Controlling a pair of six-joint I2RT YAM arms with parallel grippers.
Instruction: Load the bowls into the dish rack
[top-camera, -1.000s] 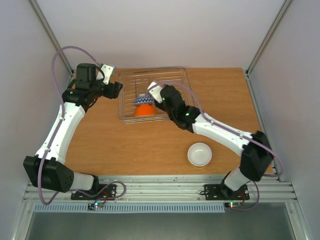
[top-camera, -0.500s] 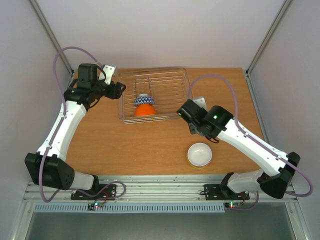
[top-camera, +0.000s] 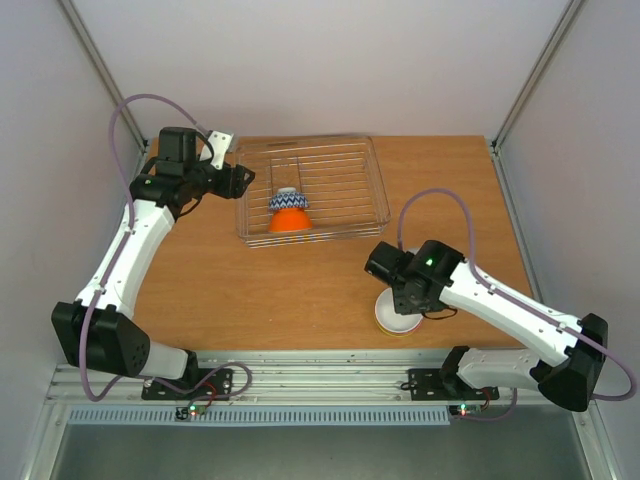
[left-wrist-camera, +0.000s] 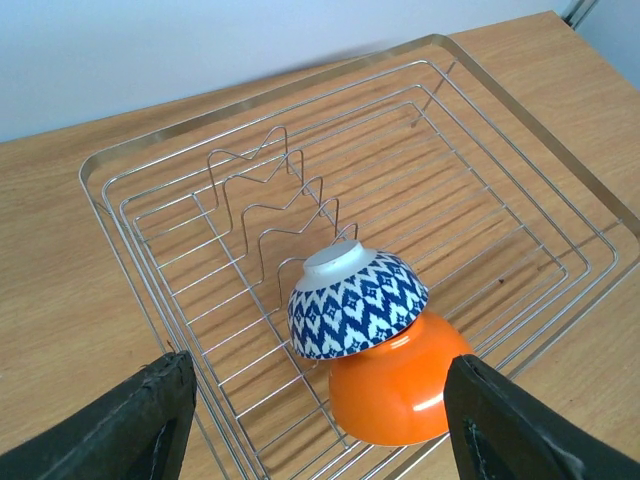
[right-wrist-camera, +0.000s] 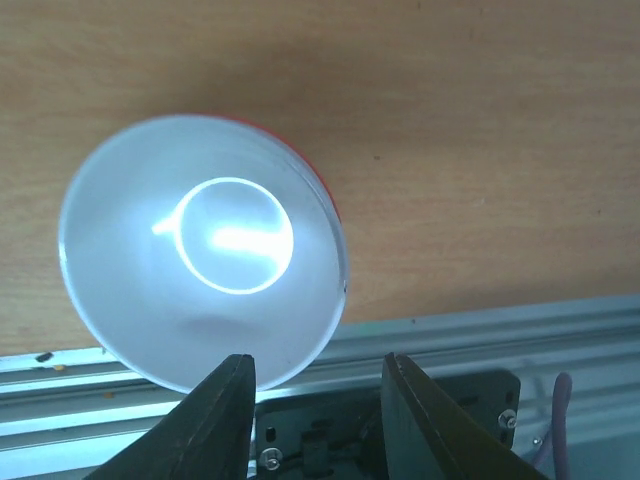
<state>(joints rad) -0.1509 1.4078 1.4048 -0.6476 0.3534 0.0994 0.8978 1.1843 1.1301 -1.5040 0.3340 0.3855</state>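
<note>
The wire dish rack (top-camera: 345, 165) lies at the back of the table and fills the left wrist view (left-wrist-camera: 120, 200). In it an orange bowl (top-camera: 291, 220) (left-wrist-camera: 400, 395) lies upside down, with a blue-and-white zigzag bowl (top-camera: 285, 200) (left-wrist-camera: 355, 300) tilted on top of it. My left gripper (top-camera: 238, 180) (left-wrist-camera: 320, 400) is open and empty at the rack's left side, above those bowls. A white bowl (top-camera: 398, 320) (right-wrist-camera: 200, 250) sits upright near the front edge, nested in another bowl whose red rim (right-wrist-camera: 318, 185) shows. My right gripper (top-camera: 405, 298) (right-wrist-camera: 318, 385) is open above the white bowl's near rim.
A metal rail (top-camera: 320, 375) runs along the table's front edge just beyond the white bowl and also shows in the right wrist view (right-wrist-camera: 480, 340). Grey walls close in the left, right and back sides.
My right arm has pulled back from the rack, empty, and swung toward the near edge over the white bowl. My left gripper has barely moved.
</note>
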